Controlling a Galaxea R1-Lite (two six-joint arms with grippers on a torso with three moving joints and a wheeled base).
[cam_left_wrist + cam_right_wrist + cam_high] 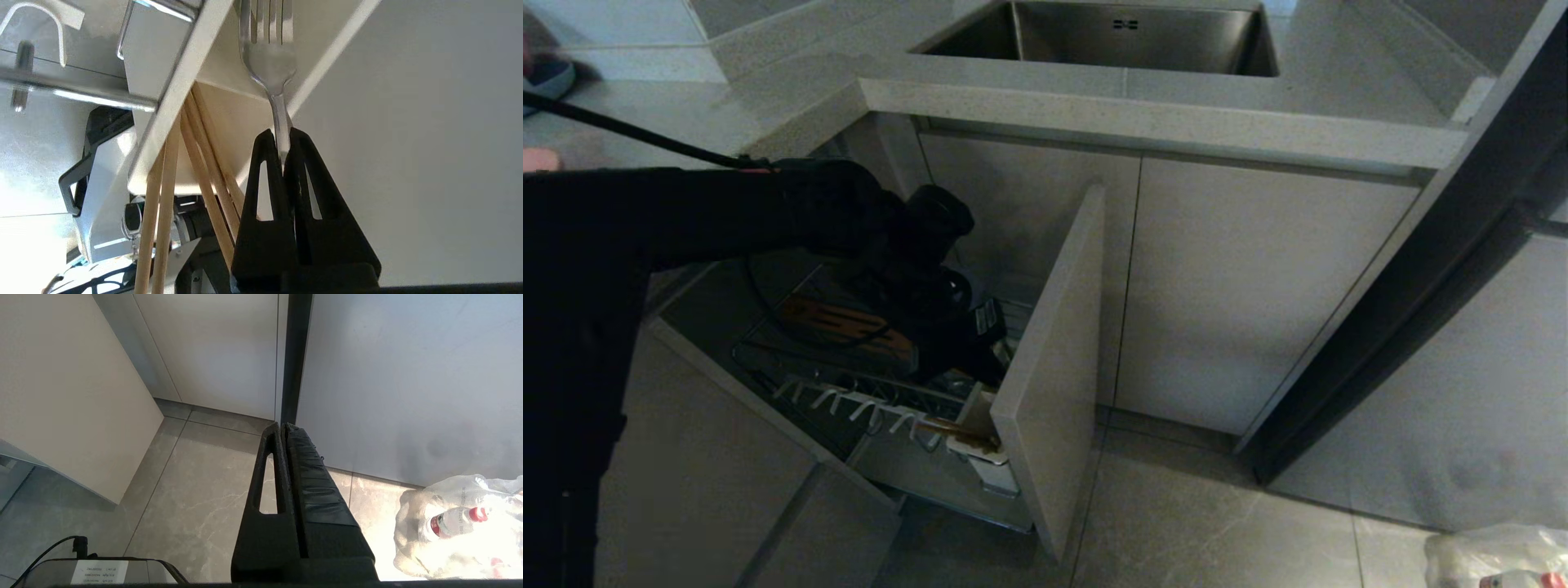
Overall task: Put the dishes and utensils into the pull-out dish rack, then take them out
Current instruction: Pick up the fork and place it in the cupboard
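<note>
The pull-out dish rack stands drawn out from the cabinet, with its white pegs and its beige door front. My left arm reaches down into it. My left gripper is shut on the handle of the silver fork, whose tines point into the white utensil cup. The wooden chopsticks lean in that same cup, beside the fork. On the counter's far left a pink rim and a blue-grey dish show only partly. My right gripper hangs shut and empty over the floor.
A steel sink sits in the counter above, whose edge overhangs the rack. A brown slotted strip lies under my left arm. A plastic bag of bottles rests on the floor tiles at the right.
</note>
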